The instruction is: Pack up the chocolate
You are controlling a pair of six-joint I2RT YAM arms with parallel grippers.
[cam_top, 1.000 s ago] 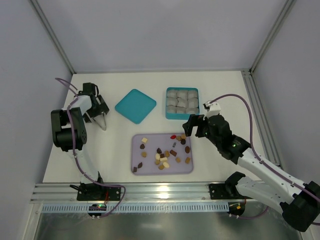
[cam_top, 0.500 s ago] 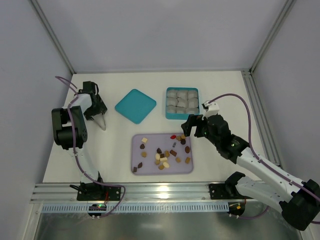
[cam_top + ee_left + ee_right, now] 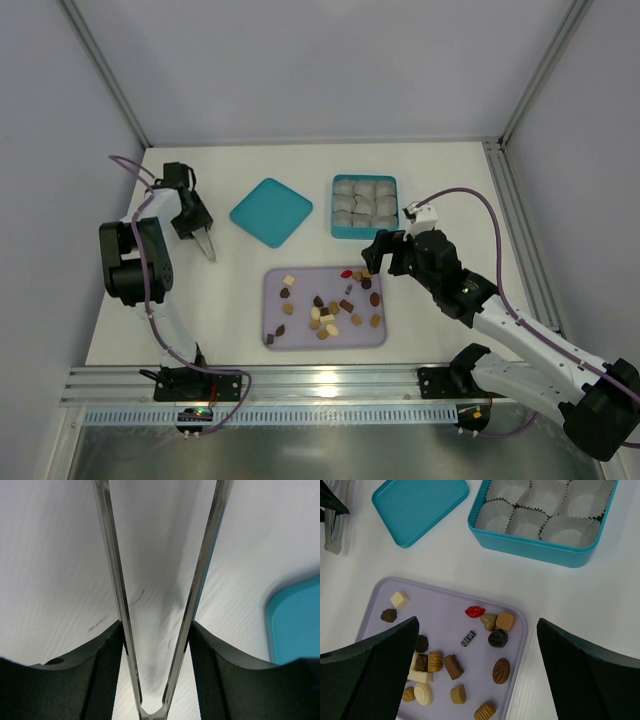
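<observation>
- The chocolate (image 3: 322,315) (image 3: 452,666) lies scattered on a lilac tray (image 3: 300,340) (image 3: 435,605) near the front middle of the white table (image 3: 450,190). It is loose pieces in dark brown, tan, cream and one red.
- The left gripper (image 3: 195,225) (image 3: 156,625) stands at the table's left side. Its black fingers (image 3: 100,680) press from both sides on a pair of metal tongs (image 3: 206,246) (image 3: 112,570) (image 3: 332,535).
- The tongs' two arms spread in a narrow V, partly open, with only bare table between them. I cannot tell whether the tips touch the table.
- The tongs are well apart from the chocolate, out to the left of the tray and a little farther back, over bare table.
- A teal lid (image 3: 271,211) (image 3: 295,620) (image 3: 420,507) lies flat just to the right of the tongs, behind the tray's left half.
- The right gripper (image 3: 378,255) (image 3: 477,622) hovers over the tray's far right corner, jaws spread wide and holding nothing. The red piece and several brown ones lie right below it.
- A teal box (image 3: 336,232) (image 3: 530,545) sits behind the tray's right half, apart from it. It holds white paper cups (image 3: 365,200) (image 3: 527,525), and the wrist view shows the nearer ones without chocolate.
</observation>
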